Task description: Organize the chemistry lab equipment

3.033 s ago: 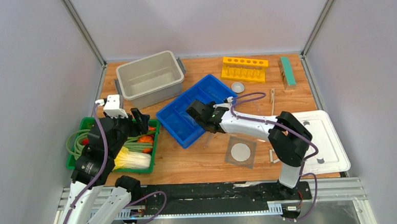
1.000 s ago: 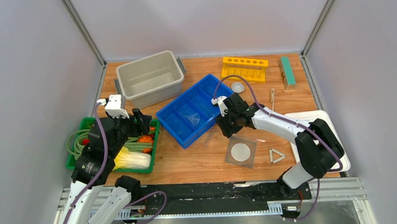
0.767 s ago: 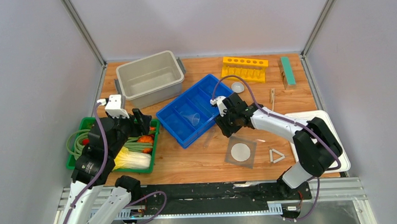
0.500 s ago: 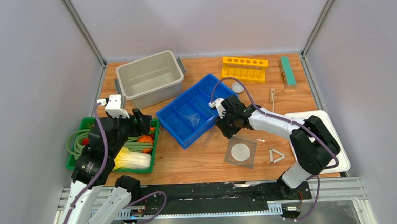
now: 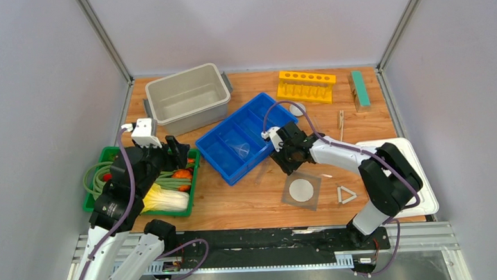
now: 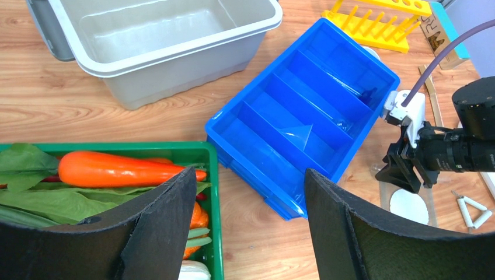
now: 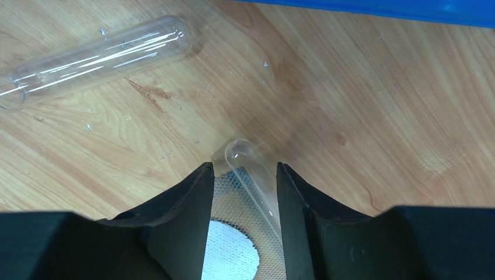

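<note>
right jaws stand part-spread, pointing down at the worktop (image 7: 362, 116). their two black fingers (image 7: 175, 216) flank a thin clear tube (image 7: 254, 172). a gap shows on one side of it, and whether the other finger touches the glass is hard to tell. the tube's rounded end pokes out past the fingertips, and its length runs over the edge of the grey mesh (image 7: 222, 198) with its white disc (image 7: 230, 252). a second clear tube (image 7: 99, 58) lies on the wood well apart, and the blue tray (image 7: 379, 7) edges the far side. from above, the mesh sits just beside the tray's near corner, with a white triangle (image 5: 346, 194) near it and the white lid (image 5: 409, 183) beyond. a clear cup (image 6: 300, 134) lies in one middle compartment of the tray. left jaws are spread wide with nothing between them, hanging over the green basket (image 6: 117, 147) that holds a carrot (image 6: 117, 169) and leaves.
</note>
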